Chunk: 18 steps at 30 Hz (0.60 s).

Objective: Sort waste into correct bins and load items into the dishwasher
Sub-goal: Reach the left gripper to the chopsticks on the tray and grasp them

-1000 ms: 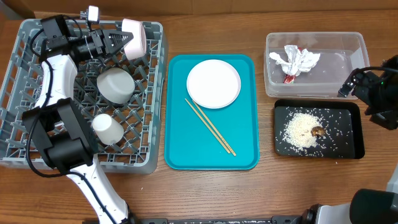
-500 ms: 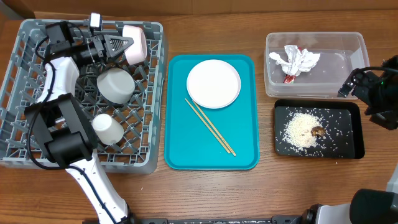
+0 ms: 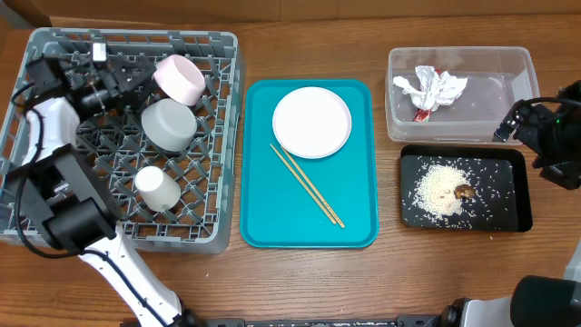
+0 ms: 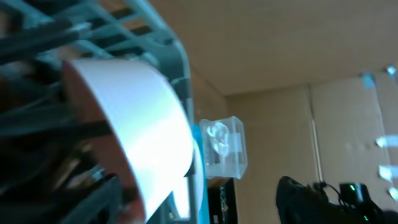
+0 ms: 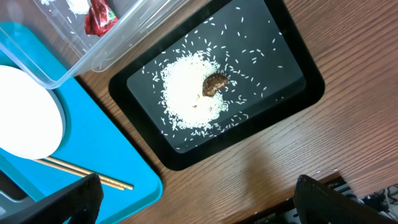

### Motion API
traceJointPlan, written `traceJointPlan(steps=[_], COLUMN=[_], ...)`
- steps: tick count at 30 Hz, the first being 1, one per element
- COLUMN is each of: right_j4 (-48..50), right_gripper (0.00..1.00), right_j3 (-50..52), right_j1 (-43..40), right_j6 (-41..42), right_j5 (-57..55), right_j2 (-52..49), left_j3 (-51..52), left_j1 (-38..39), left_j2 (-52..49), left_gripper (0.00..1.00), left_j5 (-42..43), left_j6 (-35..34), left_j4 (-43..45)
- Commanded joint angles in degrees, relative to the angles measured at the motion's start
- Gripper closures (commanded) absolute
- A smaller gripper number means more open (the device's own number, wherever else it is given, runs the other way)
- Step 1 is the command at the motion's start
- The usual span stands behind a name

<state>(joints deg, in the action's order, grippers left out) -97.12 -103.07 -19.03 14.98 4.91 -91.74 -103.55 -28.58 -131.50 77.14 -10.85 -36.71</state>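
Pink bowl (image 3: 179, 79) lies tipped on its side in the dish rack (image 3: 195, 238), toward the table's far left corner. It is judged rigid, light and slippery, so grip across the rim wall. Left gripper (image 3: 136, 80) sits just beside it, and it is mostly open and still opening.

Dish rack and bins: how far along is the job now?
Done: napkin and red packet lie in the clear tub, rice and brown scrap in the black tray; grey bowl and white cup sit in the rack. In hand: the left gripper is beside the pink bowl in the rack; it holds nothing. Left: plate and chopsticks on the teal tray.
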Motion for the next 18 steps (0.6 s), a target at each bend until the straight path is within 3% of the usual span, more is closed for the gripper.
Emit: traceJointPlan(steps=[1, 6, 13, 18], right_j4=[0.09, 0.09, 0.07, 0.09], right_gripper=[0.0, 0.0, 0.0, 0.0], right_j3=[-1.16, -1.16, -1.16, -1.16], right_j1=[0.04, 0.04, 0.04, 0.04], right_j6=[-0.02, -0.04, -0.02, -0.02], right_j5=[-0.31, -0.33, -0.31, -0.31], right_j2=[1.05, 1.05, 1.05, 1.05], left_j3=[-0.44, -0.44, -0.44, -0.44], left_j1=[-1.75, -3.13, -0.61, 4.94], left_j2=[2.05, 9.55, 22.16, 29.33], left_gripper=[0.16, 0.0, 0.0, 0.0], left_j5=[-5.25, -15.67, -36.33, -54.07], left_j6=[7.69, 10.97, 11.54, 2.56], left_j4=[-2.8, -8.13, -19.74, -28.09])
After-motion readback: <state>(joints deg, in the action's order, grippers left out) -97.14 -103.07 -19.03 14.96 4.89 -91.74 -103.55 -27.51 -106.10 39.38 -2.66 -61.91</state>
